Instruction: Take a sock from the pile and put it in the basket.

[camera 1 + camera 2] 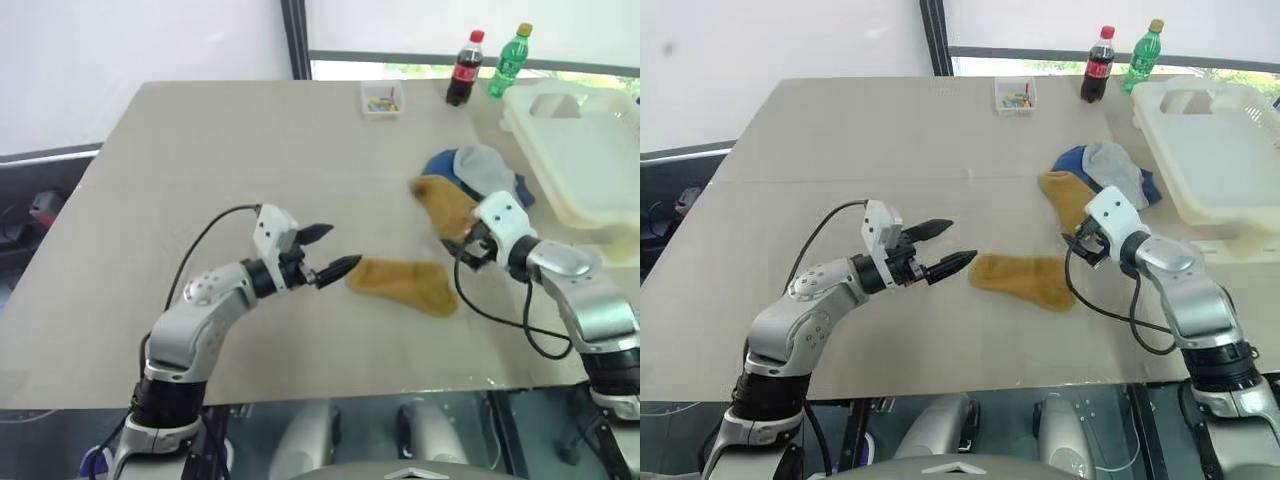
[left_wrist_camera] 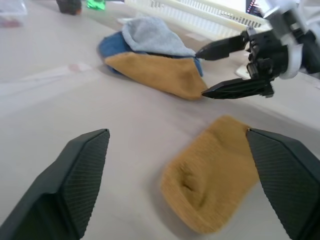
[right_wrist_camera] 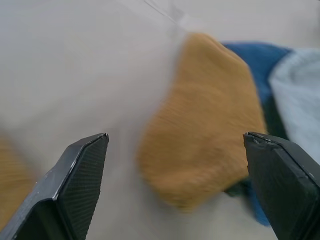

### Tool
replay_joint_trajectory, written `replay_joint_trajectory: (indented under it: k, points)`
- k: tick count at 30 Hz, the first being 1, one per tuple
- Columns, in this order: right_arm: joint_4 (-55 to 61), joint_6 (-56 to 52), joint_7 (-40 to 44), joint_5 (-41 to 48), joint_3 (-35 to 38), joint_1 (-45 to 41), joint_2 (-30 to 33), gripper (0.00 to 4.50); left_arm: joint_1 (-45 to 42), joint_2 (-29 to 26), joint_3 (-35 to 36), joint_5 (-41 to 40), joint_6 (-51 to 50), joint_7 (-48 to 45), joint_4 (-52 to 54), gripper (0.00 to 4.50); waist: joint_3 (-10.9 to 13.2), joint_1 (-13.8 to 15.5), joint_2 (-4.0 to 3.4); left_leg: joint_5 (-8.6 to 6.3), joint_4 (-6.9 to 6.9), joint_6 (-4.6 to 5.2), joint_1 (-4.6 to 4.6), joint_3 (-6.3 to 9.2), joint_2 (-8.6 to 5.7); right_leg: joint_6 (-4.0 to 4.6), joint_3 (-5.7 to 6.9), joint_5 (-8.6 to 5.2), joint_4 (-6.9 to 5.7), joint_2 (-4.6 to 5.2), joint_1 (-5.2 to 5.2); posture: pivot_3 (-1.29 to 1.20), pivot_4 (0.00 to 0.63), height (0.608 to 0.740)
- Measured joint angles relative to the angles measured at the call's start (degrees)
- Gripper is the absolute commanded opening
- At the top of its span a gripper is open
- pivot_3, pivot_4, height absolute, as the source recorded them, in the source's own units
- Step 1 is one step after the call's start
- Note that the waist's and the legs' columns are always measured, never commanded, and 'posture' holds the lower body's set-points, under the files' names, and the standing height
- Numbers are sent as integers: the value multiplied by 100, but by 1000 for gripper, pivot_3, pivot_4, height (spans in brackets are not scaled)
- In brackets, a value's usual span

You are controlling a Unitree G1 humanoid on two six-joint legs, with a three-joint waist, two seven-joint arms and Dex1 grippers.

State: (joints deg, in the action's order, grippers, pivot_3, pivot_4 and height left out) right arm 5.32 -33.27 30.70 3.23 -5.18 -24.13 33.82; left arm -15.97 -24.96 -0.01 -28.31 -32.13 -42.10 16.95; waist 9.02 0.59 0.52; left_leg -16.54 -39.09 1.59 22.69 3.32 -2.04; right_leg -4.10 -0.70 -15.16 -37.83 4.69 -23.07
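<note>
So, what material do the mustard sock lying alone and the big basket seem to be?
The lone mustard sock: soft knitted fabric, probably cotton or a blend; a fine ribbed weave shows and it lies limp and matte. The basket: cream-white moulded plastic, it seems, with smooth, stiff, slightly glossy walls and a handle cut-out.

A cola bottle (image 1: 464, 69), green bottle (image 1: 509, 61) and clear box (image 1: 382, 98) on the table (image 1: 200, 170)

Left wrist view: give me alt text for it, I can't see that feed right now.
A loose mustard sock lies flat on the beige table, between the open fingers of the left tool. Beyond it sits the pile of mustard, blue and grey socks, with the right tool open at its edge and the cream basket behind.
</note>
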Motion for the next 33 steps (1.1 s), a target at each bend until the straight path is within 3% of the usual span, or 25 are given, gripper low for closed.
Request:
replay_joint_trajectory:
  k: [3,6,10,19,26,32,33]
  points:
    - [-486,187,-58,-231,-186,-106,-51,3021,-92,28,-4,18,48,68,-66,4500,0,-6,0,1,0,0,12,-4,1,0,-1,0,-5,-2,-14,0,150,740]
    - [-673,483,-7,-334,-335,-155,-109,1525,-116,50,-4,56,125,145,-80,4500,0,-31,0,1,-2,0,11,-9,1,-1,-5,0,-6,-2,-14,0,150,740]
    - [-843,742,29,-489,-455,-177,-110,68,-115,51,-4,124,180,240,-86,4500,-1,-41,0,1,-10,0,9,-8,1,-1,-4,1,-14,-3,-13,0,150,740]
    - [-837,314,271,11,-240,-394,-599,68,-58,63,8,230,270,468,-176,4500,0,-157,-1,1,-7,0,9,-9,7,-1,-11,1,-14,-10,-16,0,150,740]
    - [-603,-783,-30,720,-23,-1250,-1838,68,-73,92,182,228,276,594,-300,4500,2,-154,-5,1,-6,-1,12,-9,8,-1,-17,1,-22,-13,-29,0,150,740]
    - [-1077,-980,-273,760,-180,-1649,-2591,68,13,69,223,230,297,612,-319,4500,2,-161,-6,2,-1,-2,20,-14,4,-1,-23,1,-23,-11,-43,0,150,740]
    - [-1261,-948,-270,748,-303,-1694,-2759,306,40,64,222,232,299,612,-324,4500,2,-175,-6,2,0,-2,21,-16,4,-1,-24,1,-26,-11,-44,0,150,740]
